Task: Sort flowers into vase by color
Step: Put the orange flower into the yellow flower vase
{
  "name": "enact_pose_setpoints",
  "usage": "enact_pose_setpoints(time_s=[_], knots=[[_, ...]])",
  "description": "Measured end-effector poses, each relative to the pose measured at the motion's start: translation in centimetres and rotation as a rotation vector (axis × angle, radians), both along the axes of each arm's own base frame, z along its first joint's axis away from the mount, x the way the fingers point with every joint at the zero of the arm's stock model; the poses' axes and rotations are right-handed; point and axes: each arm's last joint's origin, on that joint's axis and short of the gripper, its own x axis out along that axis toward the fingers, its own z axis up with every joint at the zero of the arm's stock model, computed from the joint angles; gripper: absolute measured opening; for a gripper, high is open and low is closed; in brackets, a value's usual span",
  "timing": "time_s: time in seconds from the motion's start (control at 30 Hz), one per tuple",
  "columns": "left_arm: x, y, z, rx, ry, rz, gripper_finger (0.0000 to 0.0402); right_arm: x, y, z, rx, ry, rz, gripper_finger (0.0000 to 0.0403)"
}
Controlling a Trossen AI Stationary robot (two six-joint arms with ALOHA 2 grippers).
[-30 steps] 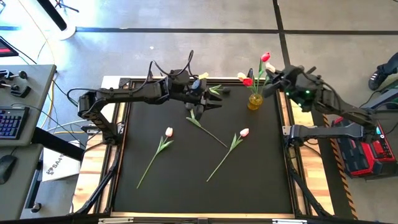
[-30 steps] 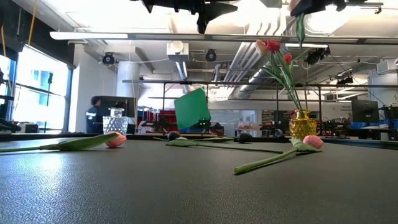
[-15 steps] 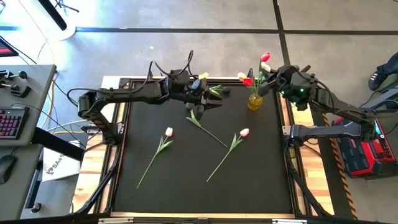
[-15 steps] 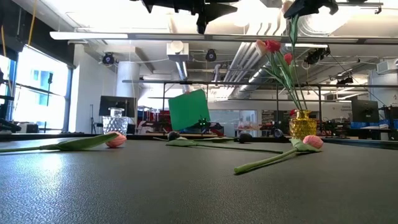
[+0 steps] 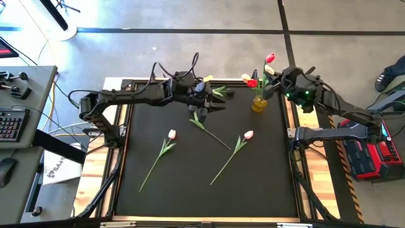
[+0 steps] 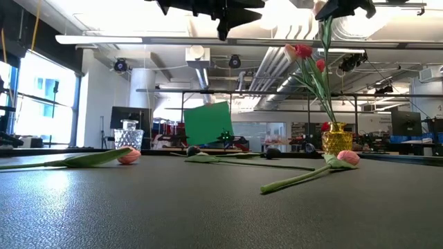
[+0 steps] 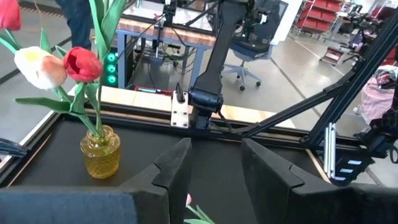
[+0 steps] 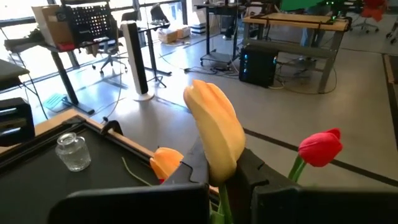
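- High view: I see 4 tulips lying flat on the black mat (image 5: pixel 190 183). Pink-headed one (image 5: pixel 171 134) on the left has its stem running diagonally down-left; second pink one (image 5: pixel 248 135) lies parallel, mid-right. Dark-headed one (image 5: pixel 193 116) sits just below the left gripper (image 5: pixel 204 115), stem slanting down-right.
- Left gripper hovers over the mat's far middle, jaws part open, nothing in them.
- Amber glass vase (image 5: pixel 259 103) at the far right corner holds red, pink, pale tulips, stems upright and fanning.
- Right gripper (image 5: pixel 283 77) is beside the bouquet tops, clamped on a yellow tulip.
- Low view: mat is pebbly, matte. Vase (image 6: pixel 336 138) is round, ribbed; stems thin, leaning left. Clear glass jar (image 6: pixel 127 137) stands far left.
- Left wrist: my two dark fingers (image 7: pixel 171 171) are apart, empty; vase (image 7: pixel 100 151) ahead.
- Right wrist: yellow tulip (image 8: pixel 217 134), smooth waxy bud, stands head-up between the closed fingers; red head (image 8: pixel 320 147) nearby.
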Motion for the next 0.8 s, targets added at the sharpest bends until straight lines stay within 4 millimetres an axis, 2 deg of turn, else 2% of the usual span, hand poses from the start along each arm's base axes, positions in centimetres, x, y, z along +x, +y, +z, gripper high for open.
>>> enact_pose_setpoints(time_s=[0.3, 0.6, 0.8], knots=[[0.0, 0.0, 0.0, 0.001, 0.000, 0.004, 0.0129, -0.3, 0.0, -0.6, 0.054, 0.012, -0.051, 0.0007], [0.0, 0.0, 0.0, 0.001, 0.000, 0.004, 0.0129, -0.2, 0.0, -0.7, 0.103, -0.050, -0.058, 0.0007], [0.0, 0.0, 0.0, 0.000, 0.001, 0.004, 0.0129, -0.4, 0.0, -1.1, 0.119, -0.015, -0.085, 0.0007]])
